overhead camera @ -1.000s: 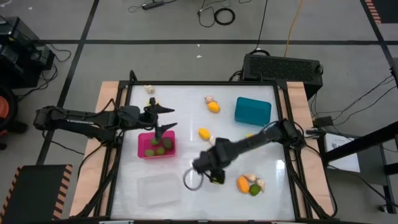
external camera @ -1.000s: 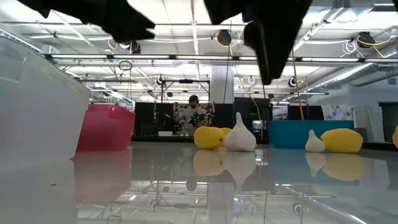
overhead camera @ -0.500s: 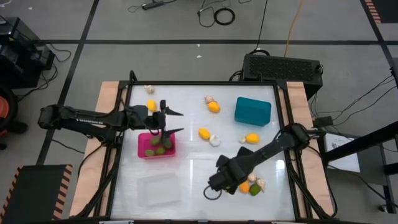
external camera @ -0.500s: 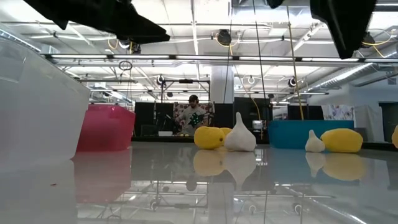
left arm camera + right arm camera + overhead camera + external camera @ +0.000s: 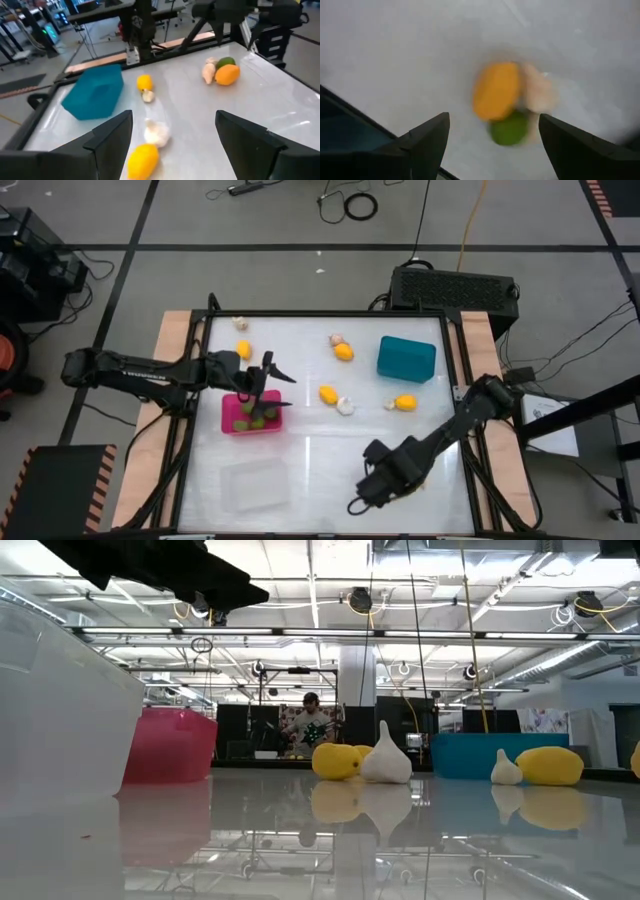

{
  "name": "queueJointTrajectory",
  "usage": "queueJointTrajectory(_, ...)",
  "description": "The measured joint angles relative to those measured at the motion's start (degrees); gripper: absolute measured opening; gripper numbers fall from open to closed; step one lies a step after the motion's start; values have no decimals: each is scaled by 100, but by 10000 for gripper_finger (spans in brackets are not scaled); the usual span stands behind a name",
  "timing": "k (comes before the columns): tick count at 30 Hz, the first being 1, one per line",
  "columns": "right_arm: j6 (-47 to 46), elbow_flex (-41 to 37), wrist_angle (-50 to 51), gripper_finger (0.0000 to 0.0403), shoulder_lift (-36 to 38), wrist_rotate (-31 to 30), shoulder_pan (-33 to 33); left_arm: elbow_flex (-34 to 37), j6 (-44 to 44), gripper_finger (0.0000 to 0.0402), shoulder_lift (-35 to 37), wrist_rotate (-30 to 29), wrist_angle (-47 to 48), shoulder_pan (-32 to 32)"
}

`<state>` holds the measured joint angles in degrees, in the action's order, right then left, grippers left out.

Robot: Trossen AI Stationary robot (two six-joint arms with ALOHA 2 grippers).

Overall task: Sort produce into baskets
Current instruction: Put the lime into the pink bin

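Now the right hand (image 5: 372, 490) has slid to the desk's (image 5: 310, 450) front right, hiding the orange fruit (image 5: 496, 91) cluster from above. Its fingers are apart, holding nothing. The left hand (image 5: 272, 385) hangs open over the pink basket (image 5: 234, 418) with green fruits (image 5: 248, 423) inside.

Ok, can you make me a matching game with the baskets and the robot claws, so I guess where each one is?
Things:
1. pink basket
2. teal basket
3. clear basket
4. right claw

Places:
A. far right part of the table
B. near edge of the table, empty
C. above an orange, green and beige cluster
D. under the left claw, green fruits inside

Pairs: 1-D, 2-A, 3-B, 4-C
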<state>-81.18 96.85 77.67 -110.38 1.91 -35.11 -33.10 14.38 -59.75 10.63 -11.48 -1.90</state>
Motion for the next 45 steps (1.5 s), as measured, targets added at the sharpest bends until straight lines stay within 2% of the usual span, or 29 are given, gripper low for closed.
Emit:
queueJointTrajectory(7, -1692, -498, -402, 299, -18, 625, -340, 0, -230, 292, 0, 12, 165, 283)
queueJointTrajectory(10, -2002, -635, -594, 299, -18, 731, -474, 0, -360, 292, -7, 14, 193, 438)
queueJointTrajectory(21, -2170, -1237, -887, 299, -21, 725, -892, -1, -360, 292, -15, -15, 473, 736)
queueJointTrajectory(26, -2062, -1293, -916, 299, -21, 676, -894, 0, -360, 292, -15, -17, 476, 768)
queueJointTrajectory(30, -1681, -1421, -984, 299, -18, 371, -894, 0, -357, 292, -15, -34, 474, 768)
queueJointTrajectory(38, -1455, -1834, -1176, 299, -19, 400, -888, 0, -355, 292, -15, -36, 474, 768)
queueJointTrajectory(45, -1415, -1893, -1218, 299, -20, 399, -888, 0, -352, 292, -15, -39, 472, 768)
